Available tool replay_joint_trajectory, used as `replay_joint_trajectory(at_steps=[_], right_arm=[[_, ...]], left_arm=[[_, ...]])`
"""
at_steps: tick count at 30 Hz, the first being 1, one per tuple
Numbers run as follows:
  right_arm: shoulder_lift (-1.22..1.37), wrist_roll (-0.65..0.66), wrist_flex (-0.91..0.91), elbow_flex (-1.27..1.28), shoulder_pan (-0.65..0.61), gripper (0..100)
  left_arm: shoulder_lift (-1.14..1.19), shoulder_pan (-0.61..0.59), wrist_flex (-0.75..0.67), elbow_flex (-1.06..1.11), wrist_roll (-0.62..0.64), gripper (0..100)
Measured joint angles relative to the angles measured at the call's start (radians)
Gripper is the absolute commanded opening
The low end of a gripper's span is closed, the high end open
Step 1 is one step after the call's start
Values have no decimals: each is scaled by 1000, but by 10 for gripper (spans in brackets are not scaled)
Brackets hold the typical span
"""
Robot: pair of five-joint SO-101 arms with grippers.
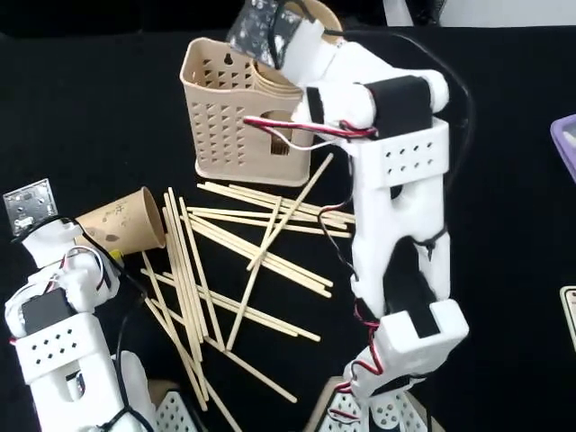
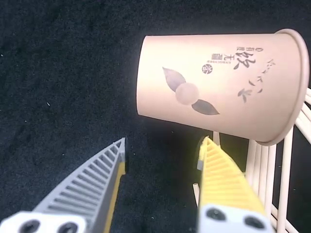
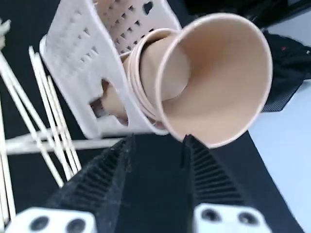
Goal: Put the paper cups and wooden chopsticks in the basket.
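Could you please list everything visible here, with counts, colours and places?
basket: one, beige, far side of the table
nested paper cups: several, tan, stacked in the basket; number unclear
loose paper cup: one, tan, on its side on the table
wooden chopsticks: many, pale, scattered crisscross in front of the basket
table cover: one, black
purple thing: one, at the high view's right edge
left gripper: one, grey and yellow, open, facing the loose paper cup
right gripper: one, black, open, by the top nested cup
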Motion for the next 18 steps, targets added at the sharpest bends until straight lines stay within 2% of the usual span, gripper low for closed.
replay_joint_trajectory(at_steps=[5,18], right_arm=[[6,-170,-95,0,-12,152],[12,-198,-23,-115,-48,152]], left_arm=[[0,0,0,0,0,242],[0,0,0,0,0,242]])
